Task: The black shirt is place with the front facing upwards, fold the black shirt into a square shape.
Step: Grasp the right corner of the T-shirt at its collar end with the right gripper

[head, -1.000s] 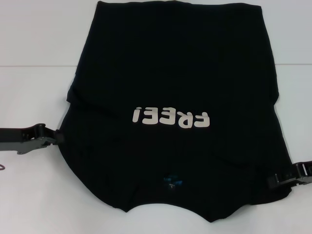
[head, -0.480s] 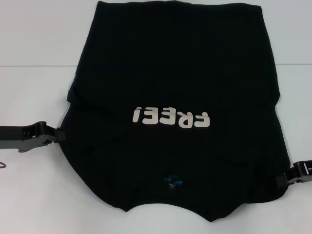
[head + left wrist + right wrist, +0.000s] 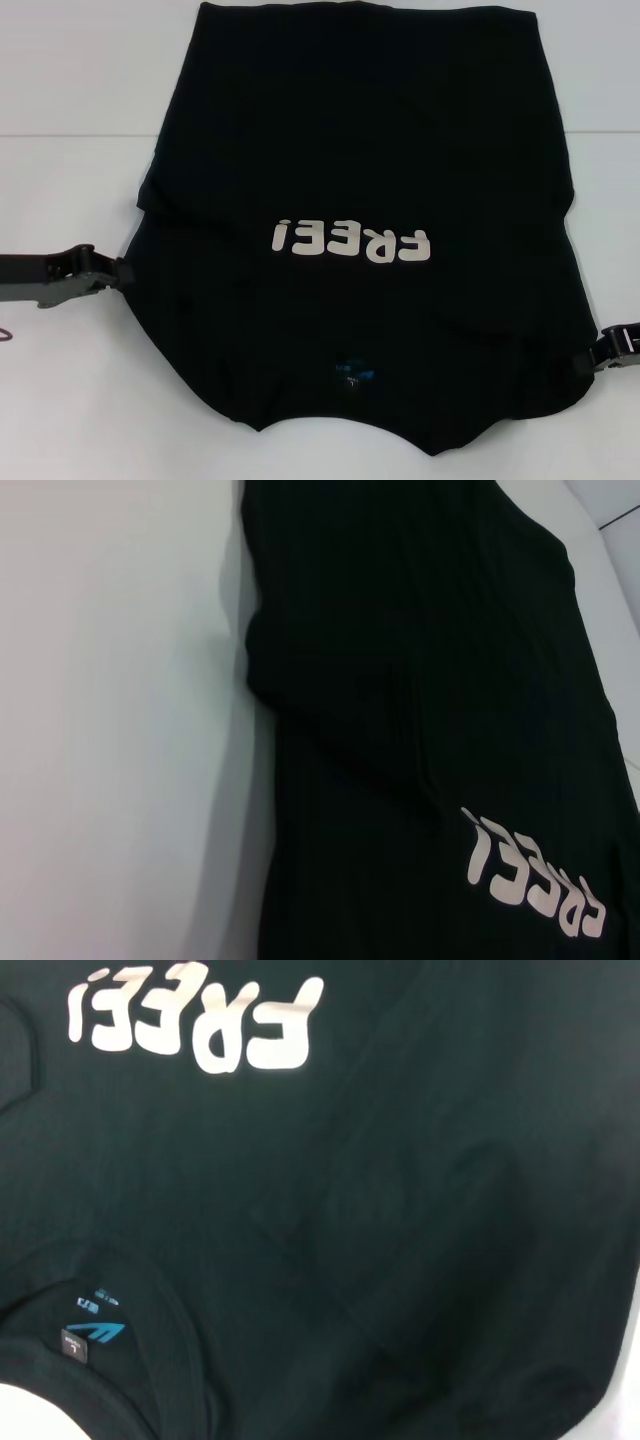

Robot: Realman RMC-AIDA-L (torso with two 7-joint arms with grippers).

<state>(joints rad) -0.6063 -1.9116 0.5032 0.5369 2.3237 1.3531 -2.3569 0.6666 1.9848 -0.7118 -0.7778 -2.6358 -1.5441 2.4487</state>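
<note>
Black shirt [image 3: 360, 150] face-up, sleeves tucked in, cream "FREE!" [image 3: 352, 240] (neck label [image 3: 95, 1332] blue), my left gripper [image 3: 118, 274] and right gripper [image 3: 592, 358] at its edges, grip unreadable.

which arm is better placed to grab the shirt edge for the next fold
Probably left. The left claw sits right at the black shirt's side edge, fully in the head view. The right claw is also at its edge, but near the frame's border, its arm cut off by the frame.

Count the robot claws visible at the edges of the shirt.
2. The left claw sits at the large black cotton T-shirt's left edge; the right claw sits at its right edge, nearer the collar.
</note>
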